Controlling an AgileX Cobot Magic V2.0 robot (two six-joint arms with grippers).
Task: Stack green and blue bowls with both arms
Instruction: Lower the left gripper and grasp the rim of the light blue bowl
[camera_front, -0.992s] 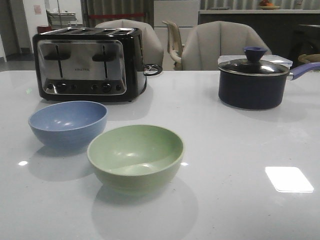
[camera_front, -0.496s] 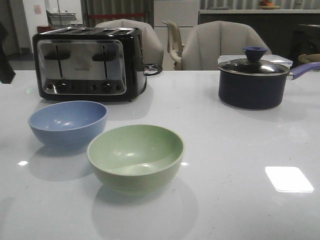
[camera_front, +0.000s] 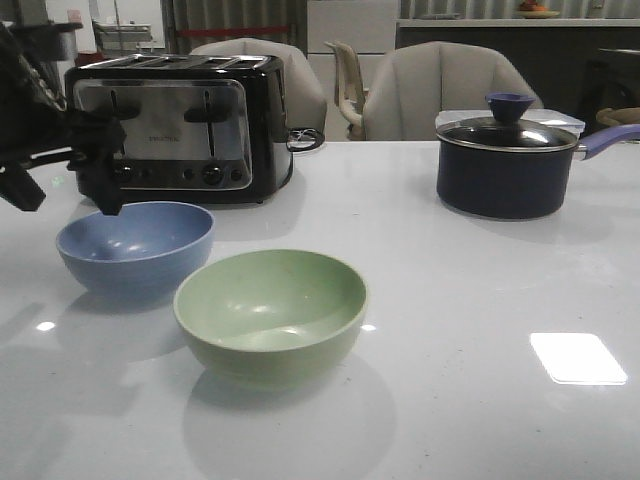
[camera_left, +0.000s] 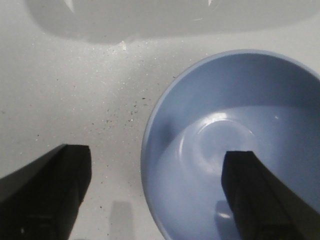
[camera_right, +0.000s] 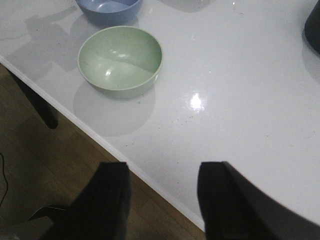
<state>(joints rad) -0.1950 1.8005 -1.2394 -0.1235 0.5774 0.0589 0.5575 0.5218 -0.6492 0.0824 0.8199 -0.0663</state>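
Blue bowl (camera_front: 135, 245) – matte, round, dusty blue, faint ring lines on outer wall; sits on table (camera_front: 470, 300) front-left, just in front of toaster (camera_front: 178, 124). Green bowl (camera_front: 270, 315) – pale sage, matte, smooth, same rounded shape; stands just beside blue one toward front-right, rims close but apart. Both upright, nothing in them. Table top is glossy white w/ fine dark speckles, bright light patches reflected.

Left gripper (camera_front: 60, 195) – black, jointed, above blue bowl's left rim in front view, jaws spread wide, holding nothing. Its arm is cut off by the frame's left edge. In left wrist view one finger (camera_left: 252, 195) hangs over bowl's inside, other outside over bare table, so the rim lies between them; can't tell if either touches it. Bowl is partly cut off there.

Right gripper (camera_right: 162, 197) – seen only in right wrist view, two dark fingers parted, nothing between, over table's near edge, well apart from green bowl. Fingertips in frame.

Toaster: black w/ shiny metal face, knobs dim. Saucepan (camera_front: 508, 163) back right, dark, glass lid, purple handle cut off at the edge.
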